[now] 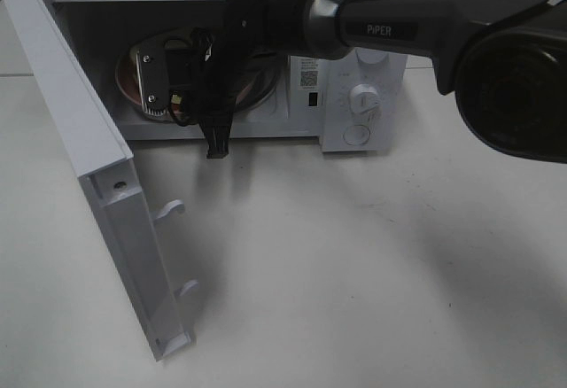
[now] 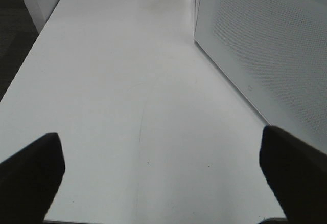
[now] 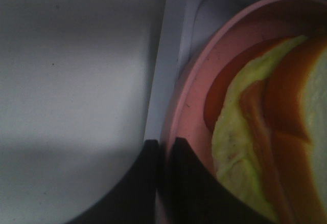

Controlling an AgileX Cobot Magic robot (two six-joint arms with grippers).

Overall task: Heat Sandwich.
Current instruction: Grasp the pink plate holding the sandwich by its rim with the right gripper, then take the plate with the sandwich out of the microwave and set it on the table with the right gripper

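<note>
The white microwave [image 1: 363,60] stands at the back with its door [image 1: 97,166] swung wide open to the left. My right gripper [image 1: 188,109] reaches across into the cavity. In the right wrist view it [image 3: 164,157] is shut on the front rim of the round pink plate [image 3: 196,96], just inside the microwave's front sill [image 3: 168,55]. The sandwich [image 3: 265,132] lies on the plate, showing yellow-green and reddish filling and white bread. From above, the arm hides most of the sandwich and only bits of it and the plate's rim [image 1: 126,82] show. My left gripper [image 2: 163,183] is open and empty over bare table.
The open door juts toward the table's front left, with two latch hooks [image 1: 168,211] on its edge. The microwave's dials [image 1: 364,100] are at the right of the cavity. Its perforated side wall [image 2: 265,45] stands close to my left gripper. White table [image 1: 354,273] lies in front.
</note>
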